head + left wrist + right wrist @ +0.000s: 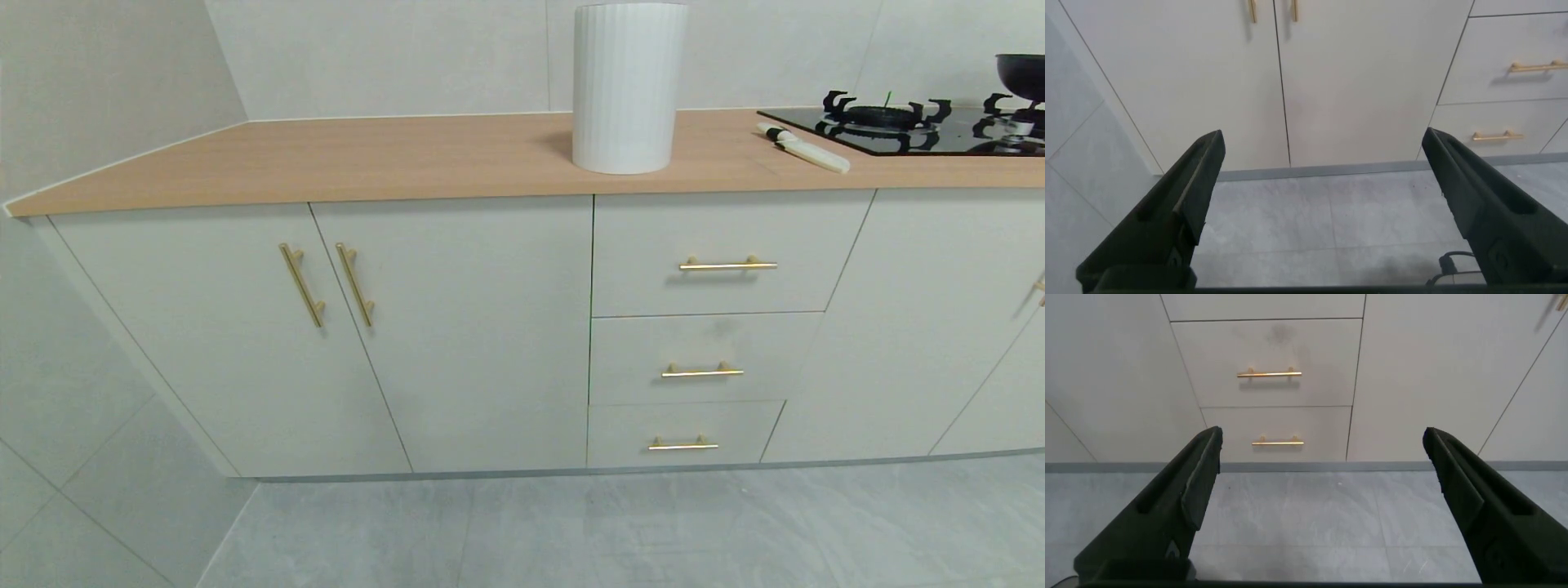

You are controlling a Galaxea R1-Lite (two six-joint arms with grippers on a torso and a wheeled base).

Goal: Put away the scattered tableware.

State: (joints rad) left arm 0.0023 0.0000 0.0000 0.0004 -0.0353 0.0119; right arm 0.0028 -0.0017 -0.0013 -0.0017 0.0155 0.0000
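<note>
A pale knife (804, 148) with a cream handle lies on the wooden countertop (392, 155), just left of the black hob (914, 126). A tall white ribbed container (627, 86) stands on the counter to its left. My left gripper (1323, 163) hangs low over the grey floor, open and empty, facing the double cupboard doors (1282, 73). My right gripper (1323, 457) is also open and empty, low before the lower drawers (1274, 376). Both are far below the counter.
Three drawers with gold bar handles (727, 265) stack under the counter, right of two cupboard doors with gold handles (326, 282). A dark pan (1020, 73) sits on the hob at the far right. Grey tiled floor (571, 531) lies in front.
</note>
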